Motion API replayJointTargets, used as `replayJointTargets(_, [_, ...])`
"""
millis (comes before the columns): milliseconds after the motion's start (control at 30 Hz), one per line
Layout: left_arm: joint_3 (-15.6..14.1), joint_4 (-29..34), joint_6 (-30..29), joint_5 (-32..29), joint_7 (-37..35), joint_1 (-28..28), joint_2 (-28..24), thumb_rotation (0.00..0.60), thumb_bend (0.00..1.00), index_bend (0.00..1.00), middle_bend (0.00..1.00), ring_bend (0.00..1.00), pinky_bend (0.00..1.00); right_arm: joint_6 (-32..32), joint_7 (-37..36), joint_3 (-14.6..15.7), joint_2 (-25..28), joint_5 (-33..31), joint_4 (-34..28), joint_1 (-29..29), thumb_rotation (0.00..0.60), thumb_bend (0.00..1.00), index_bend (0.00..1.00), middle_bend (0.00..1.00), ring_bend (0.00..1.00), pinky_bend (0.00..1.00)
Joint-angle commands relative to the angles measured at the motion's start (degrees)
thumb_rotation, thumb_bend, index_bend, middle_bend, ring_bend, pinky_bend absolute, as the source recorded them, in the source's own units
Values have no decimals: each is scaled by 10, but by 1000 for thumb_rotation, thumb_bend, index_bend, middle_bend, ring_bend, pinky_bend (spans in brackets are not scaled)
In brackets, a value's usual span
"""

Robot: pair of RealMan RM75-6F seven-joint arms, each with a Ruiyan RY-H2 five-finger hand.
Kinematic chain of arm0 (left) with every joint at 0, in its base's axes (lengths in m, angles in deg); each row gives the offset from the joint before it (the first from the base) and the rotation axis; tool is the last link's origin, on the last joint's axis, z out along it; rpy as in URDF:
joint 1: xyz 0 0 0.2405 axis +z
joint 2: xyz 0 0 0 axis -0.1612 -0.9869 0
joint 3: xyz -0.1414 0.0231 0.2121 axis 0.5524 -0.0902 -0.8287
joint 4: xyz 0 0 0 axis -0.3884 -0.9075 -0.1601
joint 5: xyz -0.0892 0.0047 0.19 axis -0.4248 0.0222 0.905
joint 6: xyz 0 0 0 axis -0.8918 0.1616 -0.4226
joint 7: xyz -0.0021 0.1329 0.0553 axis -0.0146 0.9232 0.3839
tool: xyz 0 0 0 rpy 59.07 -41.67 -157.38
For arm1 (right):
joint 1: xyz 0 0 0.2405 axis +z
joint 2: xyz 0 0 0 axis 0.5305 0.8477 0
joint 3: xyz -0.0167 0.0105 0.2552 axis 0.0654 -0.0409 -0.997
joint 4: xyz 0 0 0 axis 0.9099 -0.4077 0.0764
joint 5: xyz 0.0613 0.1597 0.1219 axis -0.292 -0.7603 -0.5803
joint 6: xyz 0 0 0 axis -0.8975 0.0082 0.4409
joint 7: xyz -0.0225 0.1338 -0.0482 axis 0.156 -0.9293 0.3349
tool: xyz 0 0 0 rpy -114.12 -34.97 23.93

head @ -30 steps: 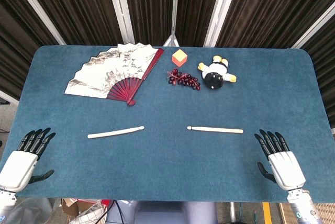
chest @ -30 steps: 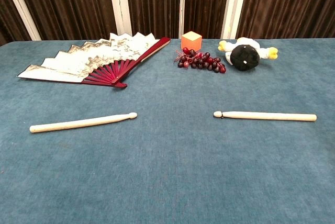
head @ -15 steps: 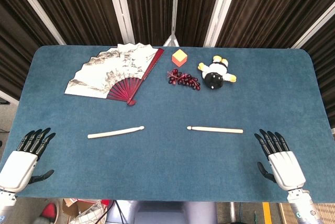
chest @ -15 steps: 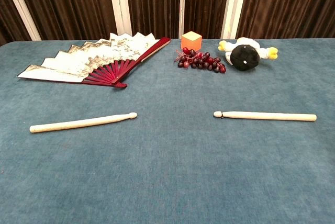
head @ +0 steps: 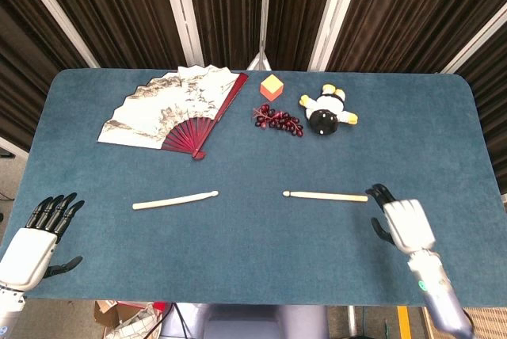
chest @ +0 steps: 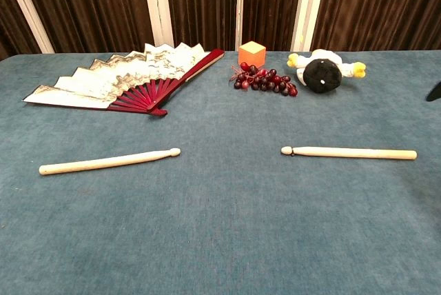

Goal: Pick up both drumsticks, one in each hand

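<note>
Two pale wooden drumsticks lie on the blue table. The left drumstick [head: 175,199] [chest: 109,161] points its tip toward the middle. The right drumstick [head: 325,196] [chest: 349,152] lies level, tip toward the middle too. My right hand [head: 402,224] hovers just right of that stick's butt end, fingers apart, holding nothing; only a dark fingertip [chest: 435,92] shows at the chest view's right edge. My left hand [head: 36,240] sits at the table's near left corner, open and well left of its stick.
Along the far side lie an open paper fan with red ribs [head: 176,106], an orange cube [head: 272,86], a bunch of dark grapes [head: 278,119] and a black-and-white plush toy [head: 327,112]. Dark curtains hang behind the table.
My right hand has moved up and to the left, from the near right corner to just beside the right drumstick's butt end. The left hand and both sticks have stayed put.
</note>
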Motion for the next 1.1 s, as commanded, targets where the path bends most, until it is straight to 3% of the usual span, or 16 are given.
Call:
replayJointTargets(33, [0,1,0,-2,-1,0,-1,600,64,0,0,0,30,36,34,-25,-42,-40,35,33,600,414,348,306,735,821])
replayJointTargets(467, [2,3,6,-6,-6,-2,-3,600,64,0,0,0,29,85,95,-34,-153,-119,133,75,600,415,393,329,735,821])
replayJointTargets(1100, [4,6,13,-14,-12,-5,-4,600,64,0,0,0,30,94,102,-36,-216,-143,212,97,600,414,443,358,735,821])
